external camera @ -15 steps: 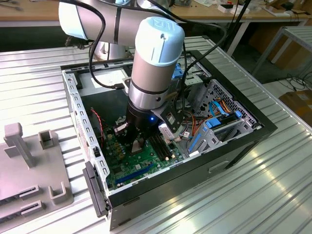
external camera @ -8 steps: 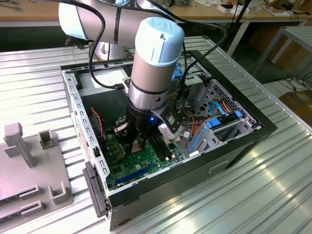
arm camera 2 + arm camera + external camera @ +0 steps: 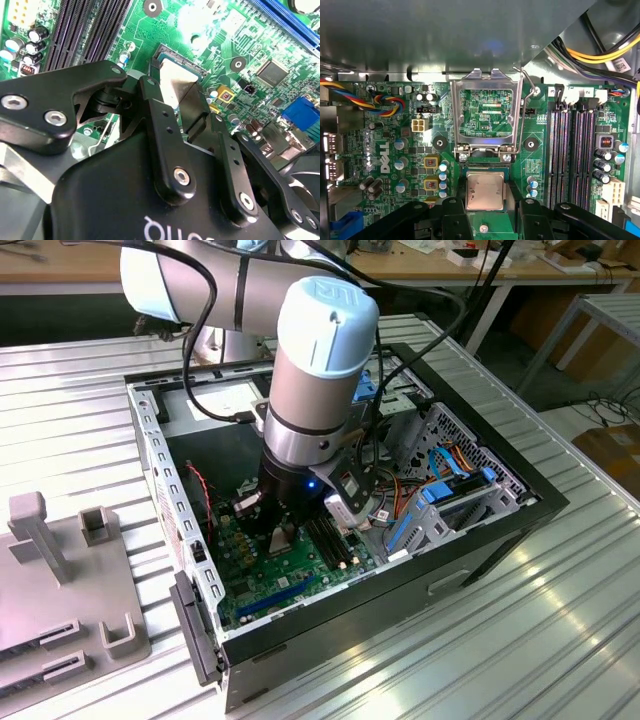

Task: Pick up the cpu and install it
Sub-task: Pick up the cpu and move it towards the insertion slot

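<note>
Black fingers [image 3: 159, 117] and linkage of hand [image 3: 177, 102], closest to lens in both wrist views. Clenched on cpu [image 3: 485, 191], one finger against each of two opposite edges, other two edges free.

Cpu: small square chip, dull silver top, lying level within outline of black-framed socket [image 3: 181, 63] on green motherboard [image 3: 542, 167]. Fully seated or just above contacts: not discernible.

Socket load plate [image 3: 485, 120]: swung up on hinge, standing beyond cpu, window open, socket bed uncovered.

Wire lever [image 3: 522, 115]: raised alongside plate edge.

Capacitors [image 3: 443, 176]: short blue-topped row just beside one finger, with a second pair just beside the other finger. Narrow margin on both flanks.

Memory slots [image 3: 570, 150]: long, black, parallel, well apart from socket, with a strip of bare board between.

Arm [image 3: 320, 370]: reaching straight down into open computer case [image 3: 545, 502], case walls on all four sides.

Drive cage [image 3: 455, 490]: blue-trimmed, near wrist on the exterior view's right, with loose cables between. Tight room on that side.

Dark case floor and bare board on the exterior view's left of arm: more free room there.

Ribbed metal table [image 3: 470, 660]: carrying case.

Grey fixture block [image 3: 60, 570]: on table, well apart from case, on the exterior view's left.
</note>
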`<state>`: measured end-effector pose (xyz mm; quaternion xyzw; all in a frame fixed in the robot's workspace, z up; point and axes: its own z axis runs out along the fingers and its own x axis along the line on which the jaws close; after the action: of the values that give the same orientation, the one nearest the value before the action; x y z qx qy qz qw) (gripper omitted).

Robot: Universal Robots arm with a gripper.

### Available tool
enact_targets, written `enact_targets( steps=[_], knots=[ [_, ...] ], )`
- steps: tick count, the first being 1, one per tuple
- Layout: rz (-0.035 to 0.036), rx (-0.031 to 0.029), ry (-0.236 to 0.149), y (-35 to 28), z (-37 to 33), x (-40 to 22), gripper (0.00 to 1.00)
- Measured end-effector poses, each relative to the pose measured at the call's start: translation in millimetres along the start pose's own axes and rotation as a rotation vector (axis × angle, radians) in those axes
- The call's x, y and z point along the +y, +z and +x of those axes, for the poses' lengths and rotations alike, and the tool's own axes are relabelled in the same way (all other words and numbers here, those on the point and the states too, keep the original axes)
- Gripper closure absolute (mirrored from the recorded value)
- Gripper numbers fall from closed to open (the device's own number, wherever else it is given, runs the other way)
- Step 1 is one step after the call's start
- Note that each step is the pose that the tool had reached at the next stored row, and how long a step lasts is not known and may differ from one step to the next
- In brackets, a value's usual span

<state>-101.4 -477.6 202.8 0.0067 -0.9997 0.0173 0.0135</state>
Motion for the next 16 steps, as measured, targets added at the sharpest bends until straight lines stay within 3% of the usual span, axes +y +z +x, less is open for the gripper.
enact_targets(
  steps=[8, 16],
  knots=[
    [-0.0016, -0.0001, 0.000, 0.1, 0.0, -0.5, 0.58],
    [0.0039, -0.0001, 0.000, -1.6, 0.0, -0.4, 0.58]
  ],
)
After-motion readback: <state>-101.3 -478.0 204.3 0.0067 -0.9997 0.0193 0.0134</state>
